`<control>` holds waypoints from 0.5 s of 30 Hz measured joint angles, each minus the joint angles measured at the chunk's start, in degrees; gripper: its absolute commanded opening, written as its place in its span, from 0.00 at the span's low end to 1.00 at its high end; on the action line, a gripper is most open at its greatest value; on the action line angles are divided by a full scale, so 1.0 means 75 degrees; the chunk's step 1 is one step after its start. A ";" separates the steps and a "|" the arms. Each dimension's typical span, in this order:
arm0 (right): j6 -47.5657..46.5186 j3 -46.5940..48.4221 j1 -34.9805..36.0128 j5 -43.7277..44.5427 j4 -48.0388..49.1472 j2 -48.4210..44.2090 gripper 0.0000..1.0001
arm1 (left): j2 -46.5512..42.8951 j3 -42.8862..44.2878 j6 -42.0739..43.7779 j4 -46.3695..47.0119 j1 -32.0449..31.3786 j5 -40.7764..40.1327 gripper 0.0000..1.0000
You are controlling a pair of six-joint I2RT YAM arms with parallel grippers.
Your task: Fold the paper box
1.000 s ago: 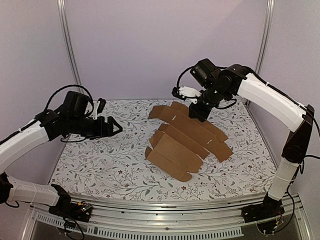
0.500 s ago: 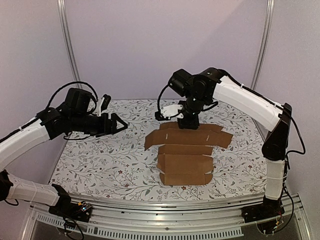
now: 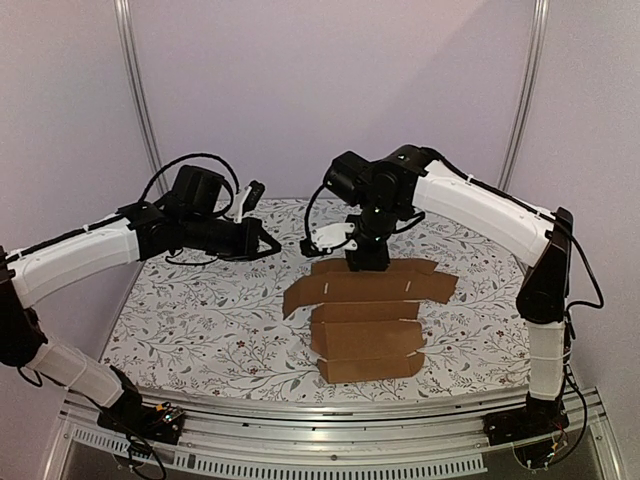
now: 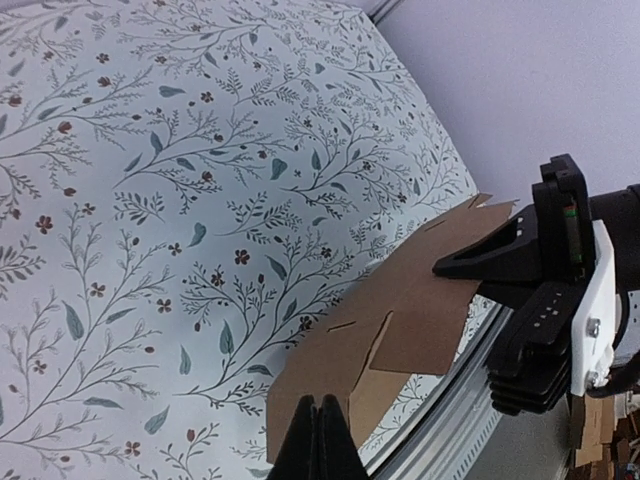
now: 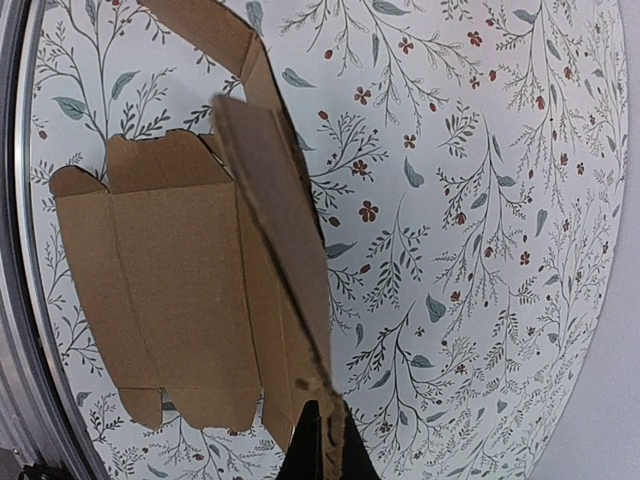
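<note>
The paper box (image 3: pixel 365 335) is a brown, creased cardboard sheet in the middle of the table, its near panels lying flat and its far panel with side flaps tilted up. My right gripper (image 3: pixel 358 262) is shut on the far panel's top edge. In the right wrist view that edge runs into the gripper (image 5: pixel 325 418) and the paper box (image 5: pixel 170 270) spreads out to the left. My left gripper (image 3: pixel 270 247) hovers left of the sheet's left flap, shut and empty. In the left wrist view the gripper (image 4: pixel 322 412) points toward the paper box (image 4: pixel 420 300).
The table (image 3: pixel 200 320) has a floral cloth. A metal rail (image 3: pixel 300 420) runs along its near edge, and both arm bases stand there. Purple walls and two upright posts close in the back and sides. My right gripper's black and white body (image 4: pixel 550 290) fills the right of the left wrist view.
My left arm has reached right toward the sheet and its jaws have gone from open to shut. My right gripper swung the sheet square to the table, then nudged it slightly left.
</note>
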 measured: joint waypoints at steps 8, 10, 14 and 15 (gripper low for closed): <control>0.0306 -0.0341 0.0000 -0.0236 0.0259 -0.0003 0.00 | 0.0621 0.0090 0.0213 0.0565 -0.0490 0.0752 0.00; 0.0396 -0.0460 0.0000 -0.0309 0.0361 -0.0003 0.00 | 0.0699 0.0090 0.0198 0.0699 -0.0527 0.0874 0.00; 0.0557 -0.0673 0.0000 -0.0458 0.0560 -0.0029 0.00 | 0.0801 0.0087 0.0111 0.0962 -0.0592 0.1011 0.00; 0.0595 -0.0714 0.0000 -0.0490 0.0589 -0.0050 0.00 | 0.0822 0.0073 0.0087 0.1008 -0.0600 0.1023 0.00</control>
